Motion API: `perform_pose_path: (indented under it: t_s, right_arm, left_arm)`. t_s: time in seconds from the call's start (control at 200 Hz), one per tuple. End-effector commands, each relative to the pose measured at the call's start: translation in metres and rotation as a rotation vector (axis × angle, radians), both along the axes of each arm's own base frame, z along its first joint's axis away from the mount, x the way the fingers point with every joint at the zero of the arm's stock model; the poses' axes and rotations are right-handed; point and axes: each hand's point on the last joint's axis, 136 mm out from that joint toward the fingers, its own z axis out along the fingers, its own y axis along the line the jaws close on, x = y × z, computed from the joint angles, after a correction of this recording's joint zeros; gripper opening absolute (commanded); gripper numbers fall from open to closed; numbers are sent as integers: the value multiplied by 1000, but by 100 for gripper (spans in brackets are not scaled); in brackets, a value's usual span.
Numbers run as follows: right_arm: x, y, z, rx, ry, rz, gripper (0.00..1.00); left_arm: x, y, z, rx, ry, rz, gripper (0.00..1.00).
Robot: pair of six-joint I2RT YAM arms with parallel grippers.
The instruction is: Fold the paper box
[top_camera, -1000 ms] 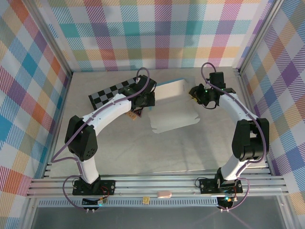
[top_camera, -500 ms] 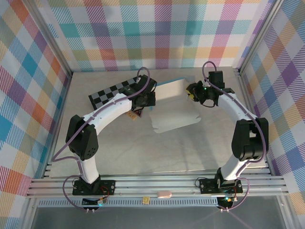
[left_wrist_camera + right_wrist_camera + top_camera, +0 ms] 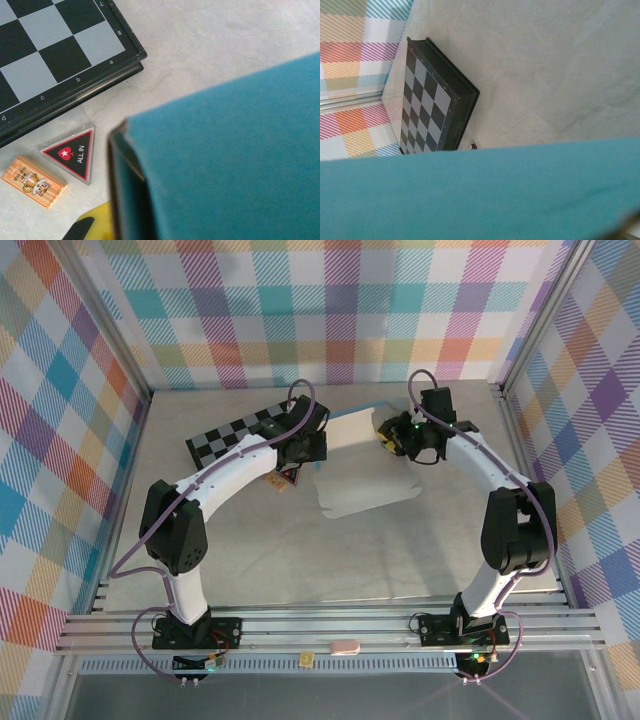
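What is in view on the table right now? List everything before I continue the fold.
paper box: one, teal outside and white inside, mid-table, far flap raised
chessboard: one, black and grey, far left of the table
triangular piece: one, dark with a red border, beside the chessboard
card: one, orange, beside the triangular piece
table: one, pale marbled
left end effector: one, black, shut on the flap's left edge
right end effector: one, black, at the flap's right edge, grip unclear
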Motion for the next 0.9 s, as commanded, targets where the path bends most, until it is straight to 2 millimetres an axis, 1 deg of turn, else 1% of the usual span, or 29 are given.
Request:
perform_pose_path:
  t_s: [0.0,0.05,0.12,0.2,0.25,0.29,0.325,0.35,0.43,0.47,0.505,0.535,0.57,0.63,0.69,0.755,0.9]
  right_arm:
    - [1,7,45,-35,-118,98,32]
    - [2,8,68,-16,-177,143,37]
    - [2,9,107,50,-268,212,44]
    - [2,3,151,115,-370,261,51]
    - [3,-5,176,139,-423,274,54]
    - [7,-17,191,149,-459,267,54]
    - [11,-29,201,151,-488,248,55]
    - [15,-39,205,150,-498,227,55]
    - [32,-75,209,183,-509,147,55]
    - [40,-89,209,219,-514,119,55]
    - [47,-98,206,242,-513,109,55]
    - [51,-103,204,255,-511,115,55]
    - [57,-105,196,257,-492,124,54]
    - [63,-103,183,250,-449,160,52]
    - [66,-99,176,256,-439,198,49]
    - [65,-92,169,271,-436,236,49]
    - [57,-68,159,294,-438,330,45]
  left_arm:
    - [9,-2,19,-57,-17,-5,0]
    - [11,1,21,-88,-6,-14,0]
    - [15,-2,22,-157,32,-53,0]
    - [20,-3,23,-196,63,-99,0]
    - [22,-6,25,-238,82,-143,0]
    - [25,-6,27,-261,92,-161,0]
    - [27,-5,29,-284,98,-176,0]
    - [29,-3,30,-300,101,-185,0]
    - [35,1,33,-357,116,-215,0]
    - [37,4,34,-379,118,-227,0]
    - [38,5,36,-400,119,-251,0]
    - [40,6,37,-412,115,-264,0]
    - [42,8,37,-429,116,-272,0]
    - [46,11,35,-441,124,-277,0]
    - [49,14,33,-451,131,-282,0]
    - [51,16,30,-454,132,-285,0]
    - [53,18,24,-459,141,-292,0]
